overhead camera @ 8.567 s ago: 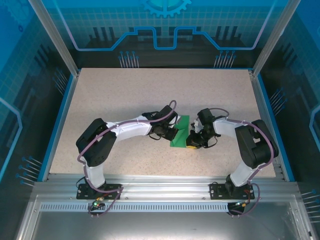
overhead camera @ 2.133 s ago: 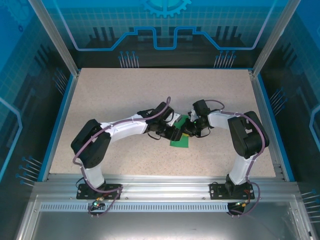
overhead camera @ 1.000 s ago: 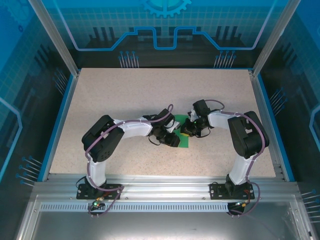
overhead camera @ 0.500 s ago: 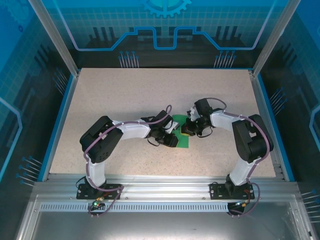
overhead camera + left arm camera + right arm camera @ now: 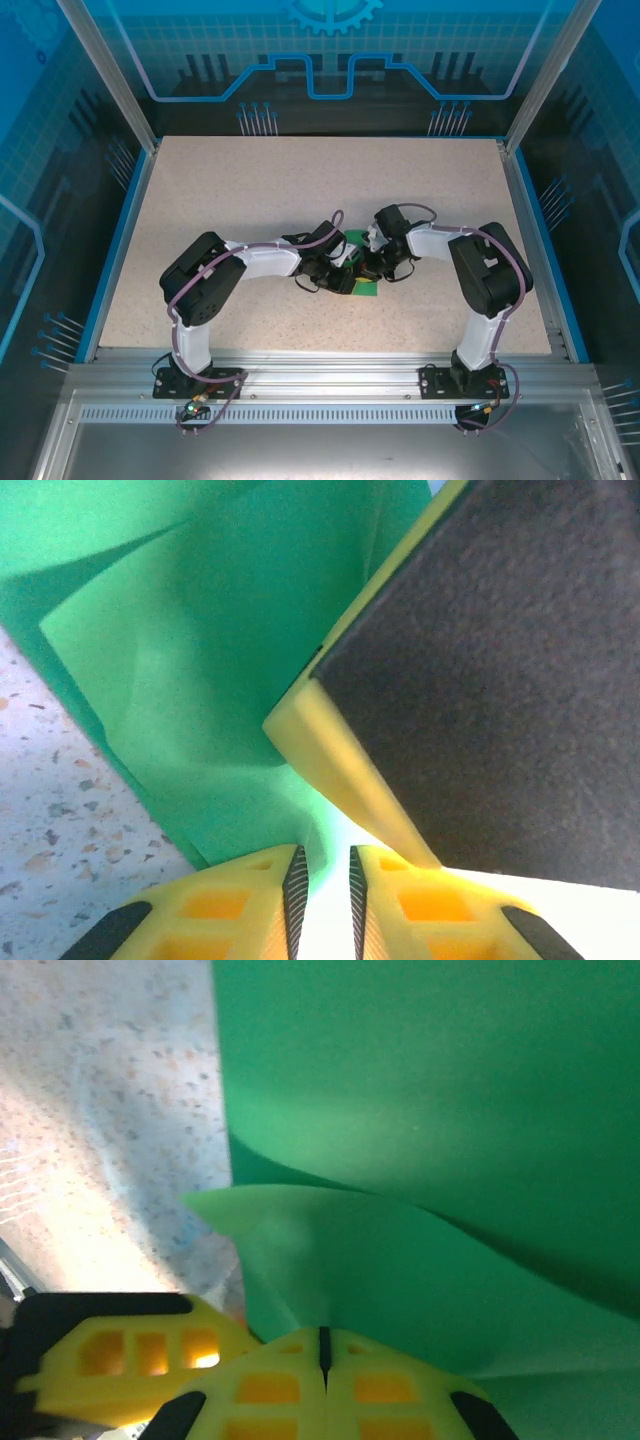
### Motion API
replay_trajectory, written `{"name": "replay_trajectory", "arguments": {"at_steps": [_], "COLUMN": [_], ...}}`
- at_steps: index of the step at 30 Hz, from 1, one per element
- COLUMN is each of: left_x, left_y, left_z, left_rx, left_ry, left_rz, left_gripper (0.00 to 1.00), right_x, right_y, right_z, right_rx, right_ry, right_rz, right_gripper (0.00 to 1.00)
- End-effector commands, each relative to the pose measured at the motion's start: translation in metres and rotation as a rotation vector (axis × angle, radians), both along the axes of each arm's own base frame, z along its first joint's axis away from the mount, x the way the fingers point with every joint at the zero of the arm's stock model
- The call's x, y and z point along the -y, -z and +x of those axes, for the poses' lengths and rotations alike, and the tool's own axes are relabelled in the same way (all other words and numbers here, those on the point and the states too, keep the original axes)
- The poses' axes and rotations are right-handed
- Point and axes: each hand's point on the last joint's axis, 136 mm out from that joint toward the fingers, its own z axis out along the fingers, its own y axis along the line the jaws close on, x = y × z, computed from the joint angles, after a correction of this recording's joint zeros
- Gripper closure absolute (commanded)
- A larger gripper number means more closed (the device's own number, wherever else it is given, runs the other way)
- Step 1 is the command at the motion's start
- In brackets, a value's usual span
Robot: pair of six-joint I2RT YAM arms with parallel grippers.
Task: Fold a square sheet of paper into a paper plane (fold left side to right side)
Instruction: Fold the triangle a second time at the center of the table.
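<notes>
The square sheet of paper [image 5: 364, 291], partly folded, lies mid-way across the speckled table [image 5: 250, 190], where the two grippers meet. The right gripper [image 5: 323, 1355] is pinched closed on a raised flap. The left gripper [image 5: 325, 900] has its jaws nearly together at the paper's edge, grip unclear.

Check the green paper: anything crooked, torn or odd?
No tear shows, but the paper is not lying flat. In the right wrist view a pale flap bows up into the shut right jaws, and in the left wrist view the folded layers' edges sit skewed rather than lined up.
</notes>
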Motion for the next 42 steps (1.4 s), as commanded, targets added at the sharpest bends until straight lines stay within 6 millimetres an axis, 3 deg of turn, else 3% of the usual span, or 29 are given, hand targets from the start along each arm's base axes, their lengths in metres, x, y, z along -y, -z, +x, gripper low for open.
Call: {"name": "replay_trajectory", "arguments": {"at_steps": [1,16,25,31,38,42], "left_x": [-0.032,-0.043,-0.041,-0.027,0.006,0.017], "left_y": [0.034,0.052,0.048,0.022,-0.039,-0.045], "left_z": [-0.023,-0.033,-0.032,-0.020,0.001,0.009], "left_rx": [-0.089,-0.117,-0.111,-0.075,-0.002,0.008], "left_ry": [-0.030,-0.046,-0.043,-0.028,0.011,0.037], "left_rz": [0.156,0.187,0.177,0.126,-0.008,-0.020], "left_gripper": [0.77,0.78,0.77,0.73,0.68,0.68], "right_x": [0.010,0.044,0.065,0.062,0.064,0.064], "right_y": [0.017,0.004,0.006,0.013,0.014,0.014], "right_z": [-0.007,0.028,0.038,0.034,0.033,0.033], "right_rx": [-0.025,0.073,0.067,0.043,0.042,0.040], "right_ry": [-0.025,0.001,0.030,0.036,0.033,0.036], "right_rz": [-0.095,-0.147,-0.157,-0.142,-0.153,-0.151], "right_gripper": [1.00,0.97,0.97,0.96,0.97,0.96]}}
